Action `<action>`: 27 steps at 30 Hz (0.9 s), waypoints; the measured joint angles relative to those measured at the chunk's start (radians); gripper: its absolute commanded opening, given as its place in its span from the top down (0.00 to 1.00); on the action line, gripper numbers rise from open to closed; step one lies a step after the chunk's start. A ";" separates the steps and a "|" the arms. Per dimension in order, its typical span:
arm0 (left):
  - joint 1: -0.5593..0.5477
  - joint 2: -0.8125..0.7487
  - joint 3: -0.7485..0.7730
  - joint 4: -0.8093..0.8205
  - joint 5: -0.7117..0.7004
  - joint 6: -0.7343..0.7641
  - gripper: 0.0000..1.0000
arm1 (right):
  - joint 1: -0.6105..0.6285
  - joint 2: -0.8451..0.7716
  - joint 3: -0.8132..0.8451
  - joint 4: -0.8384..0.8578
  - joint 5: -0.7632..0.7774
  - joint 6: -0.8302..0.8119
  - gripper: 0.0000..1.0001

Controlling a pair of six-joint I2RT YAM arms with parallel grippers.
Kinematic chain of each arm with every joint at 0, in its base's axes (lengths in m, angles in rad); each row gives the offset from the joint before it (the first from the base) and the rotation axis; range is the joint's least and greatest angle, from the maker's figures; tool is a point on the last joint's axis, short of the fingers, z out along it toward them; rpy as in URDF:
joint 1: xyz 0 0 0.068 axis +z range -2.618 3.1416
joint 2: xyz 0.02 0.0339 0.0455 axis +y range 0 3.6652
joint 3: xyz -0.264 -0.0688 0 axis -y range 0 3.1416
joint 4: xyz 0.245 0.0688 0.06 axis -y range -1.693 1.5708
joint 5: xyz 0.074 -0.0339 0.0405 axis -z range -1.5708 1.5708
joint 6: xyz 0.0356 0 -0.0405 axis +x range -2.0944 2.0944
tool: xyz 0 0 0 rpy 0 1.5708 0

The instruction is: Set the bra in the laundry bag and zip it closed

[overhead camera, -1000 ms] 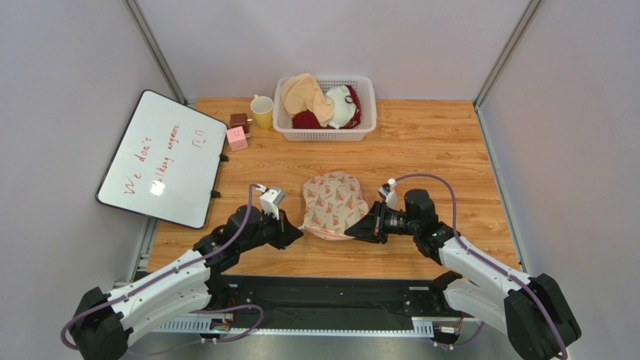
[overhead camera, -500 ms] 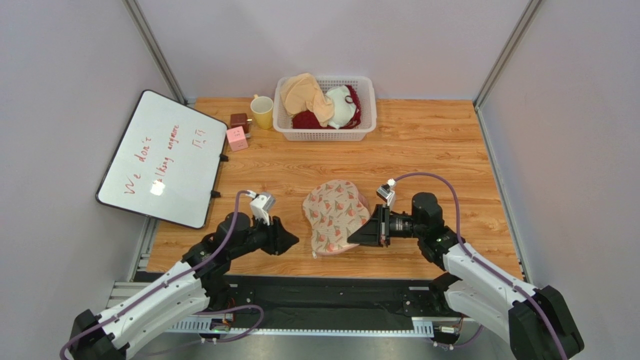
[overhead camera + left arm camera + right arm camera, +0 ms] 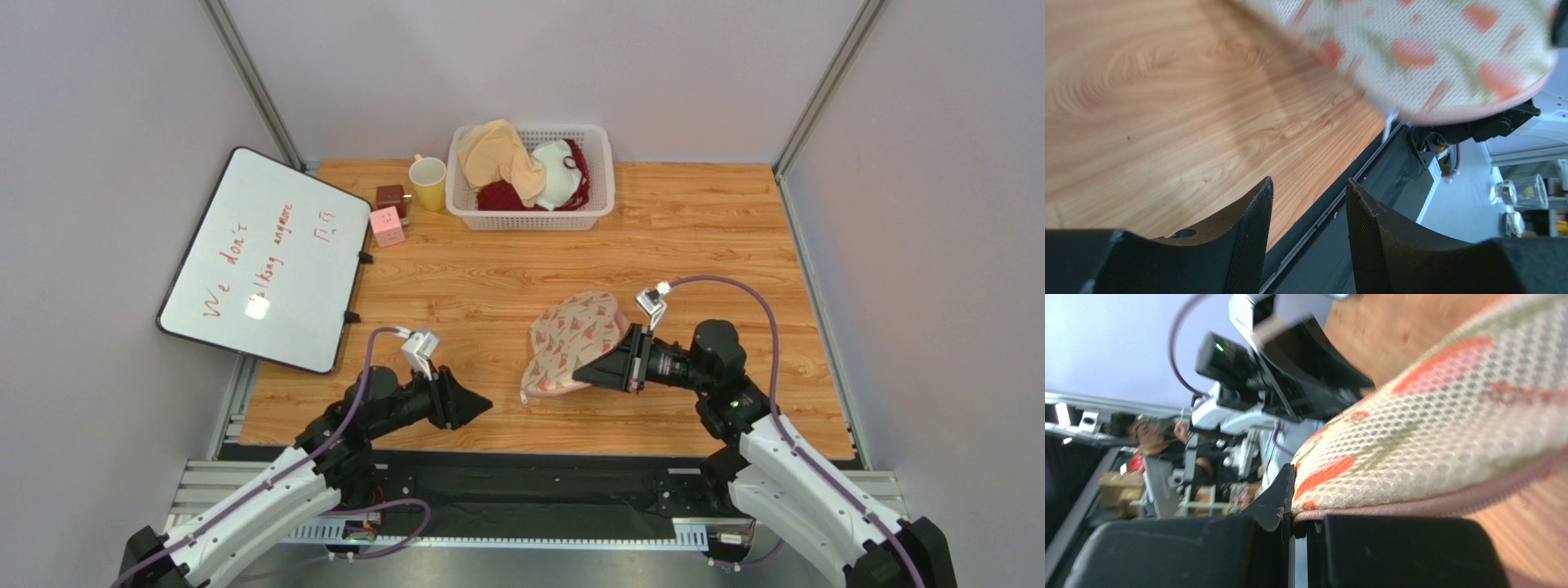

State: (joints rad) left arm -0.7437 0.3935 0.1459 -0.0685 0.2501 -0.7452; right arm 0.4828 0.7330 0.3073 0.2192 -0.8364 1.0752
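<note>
Cream laundry bag with pink-red prints, pink edging.

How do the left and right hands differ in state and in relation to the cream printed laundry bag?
The left hand is open and empty; the right hand is shut on the pink edge of the cream printed fabric laundry bag. The left hand sits apart from the bag, to its left; the right hand touches its right side. Both point toward it.

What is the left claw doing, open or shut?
Open: the left gripper shows a gap between its fingers, nothing in it. The laundry bag sits apart.
</note>
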 measured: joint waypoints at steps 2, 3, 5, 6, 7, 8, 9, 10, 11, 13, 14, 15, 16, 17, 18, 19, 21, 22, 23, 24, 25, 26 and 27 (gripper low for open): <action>0.000 0.000 -0.061 0.052 0.013 -0.042 0.47 | 0.000 -0.066 0.051 -0.069 0.096 -0.040 1.00; 0.000 0.002 -0.089 0.076 0.020 -0.066 0.47 | 0.000 -0.074 0.058 -0.076 0.108 -0.047 1.00; 0.000 0.008 -0.114 0.109 0.034 -0.104 0.47 | -0.007 -0.116 0.088 -0.129 0.191 -0.075 1.00; 0.000 0.011 -0.116 0.125 0.040 -0.117 0.48 | -0.013 -0.134 0.095 -0.147 0.229 -0.083 1.00; 0.000 0.013 -0.115 0.150 0.048 -0.129 0.48 | -0.025 -0.157 0.100 -0.175 0.274 -0.093 1.00; 0.000 0.011 -0.115 0.174 0.054 -0.137 0.49 | -0.039 -0.175 0.101 -0.200 0.313 -0.101 1.00; 0.000 0.011 -0.115 0.190 0.058 -0.141 0.50 | -0.061 -0.192 0.101 -0.230 0.351 -0.105 1.00; 0.000 0.009 -0.115 0.201 0.062 -0.145 0.51 | -0.090 -0.201 0.100 -0.247 0.378 -0.106 1.00; 0.000 0.008 -0.115 0.208 0.064 -0.148 0.52 | -0.115 -0.201 0.097 -0.253 0.394 -0.105 1.00; 0.000 0.003 -0.115 0.223 0.067 -0.153 0.53 | -0.204 -0.187 0.071 -0.236 0.401 -0.094 1.00; 0.000 0.001 -0.115 0.230 0.069 -0.157 0.53 | -0.251 -0.174 0.048 -0.217 0.401 -0.084 1.00; 0.000 0.000 -0.115 0.237 0.071 -0.160 0.53 | -0.285 -0.161 0.031 -0.209 0.401 -0.077 1.00; 0.000 0.000 -0.115 0.242 0.074 -0.163 0.54 | -0.328 -0.143 0.007 -0.198 0.402 -0.072 1.00; 0.000 0.000 -0.115 0.246 0.079 -0.166 0.54 | -0.360 -0.126 -0.010 -0.195 0.412 -0.069 1.00; 0.000 0.000 -0.115 0.249 0.082 -0.167 0.54 | -0.388 -0.113 -0.025 -0.198 0.432 -0.065 1.00; 0.000 0.000 -0.115 0.251 0.085 -0.169 0.54 | -0.409 -0.106 -0.035 -0.201 0.460 -0.058 1.00; 0.000 0.000 -0.115 0.253 0.089 -0.170 0.55 | -0.428 -0.098 -0.050 -0.183 0.525 -0.040 1.00; 0.000 0.000 -0.115 0.253 0.090 -0.170 0.55 | -0.429 -0.088 -0.062 -0.154 0.557 -0.027 1.00; 0.000 0.000 -0.115 0.253 0.090 -0.171 0.56 | -0.429 -0.075 -0.075 -0.121 0.586 -0.013 1.00; 0.000 0.000 -0.115 0.253 0.090 -0.172 0.57 | -0.428 -0.058 -0.093 -0.076 0.622 0.004 1.00; 0.000 0.000 -0.115 0.253 0.090 -0.174 0.57 | -0.419 -0.034 -0.116 -0.023 0.673 0.021 1.00; 0.000 0.000 -0.115 0.253 0.091 -0.175 0.58 | -0.406 -0.006 -0.140 0.030 0.730 0.037 1.00; 0.000 0.000 -0.115 0.253 0.092 -0.177 0.58 | -0.389 0.021 -0.154 0.062 0.789 0.050 1.00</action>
State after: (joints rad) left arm -0.7437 0.3935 0.0311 0.1844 0.3420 -0.9222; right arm 0.0940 0.7544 0.1528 0.2810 -0.0471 1.1255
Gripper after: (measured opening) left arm 0.431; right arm 0.048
